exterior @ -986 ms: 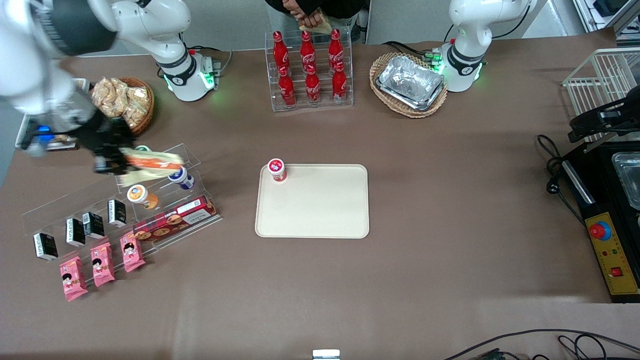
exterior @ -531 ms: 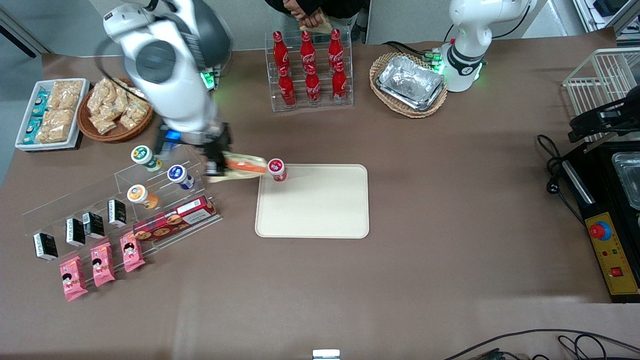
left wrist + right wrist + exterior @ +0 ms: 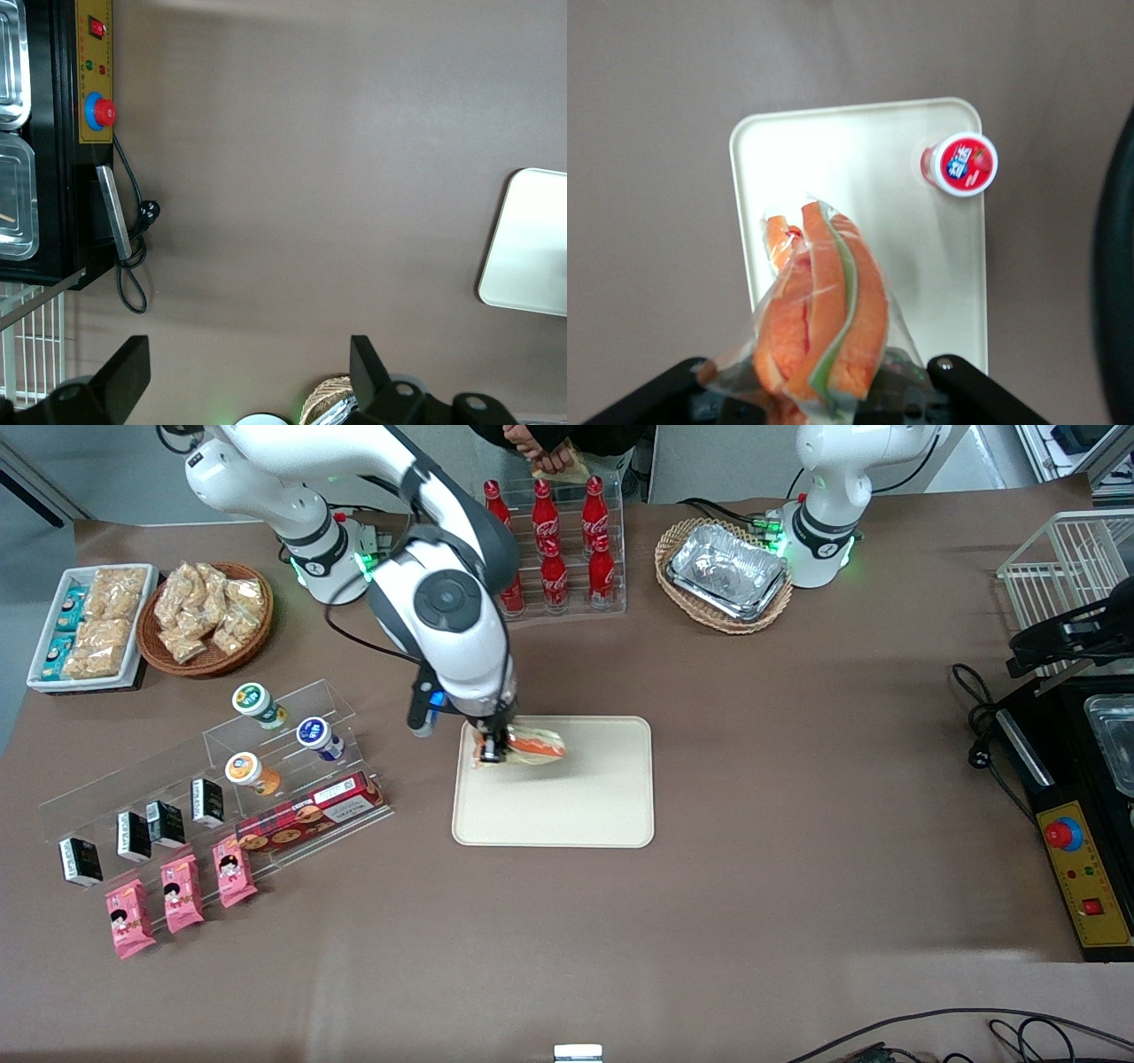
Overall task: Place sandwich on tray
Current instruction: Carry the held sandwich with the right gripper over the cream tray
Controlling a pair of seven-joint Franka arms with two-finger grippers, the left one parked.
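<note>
Right gripper [image 3: 490,748] clamped on wrapped sandwich [image 3: 534,745], held in the air over tray [image 3: 567,806], above the tray corner nearest the working arm's base. Sandwich not resting on tray; orange and green layers visible through plastic in wrist view [image 3: 819,328]. Red-lidded cup [image 3: 961,166] stands on the tray's corner just beside. Clear tiered rack [image 3: 213,779] with cups, cartons, biscuit box toward working arm's end.

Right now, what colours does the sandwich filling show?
Orange-red with a thin green layer, clearest in the right wrist view: the sandwich, held by the tool.
</note>
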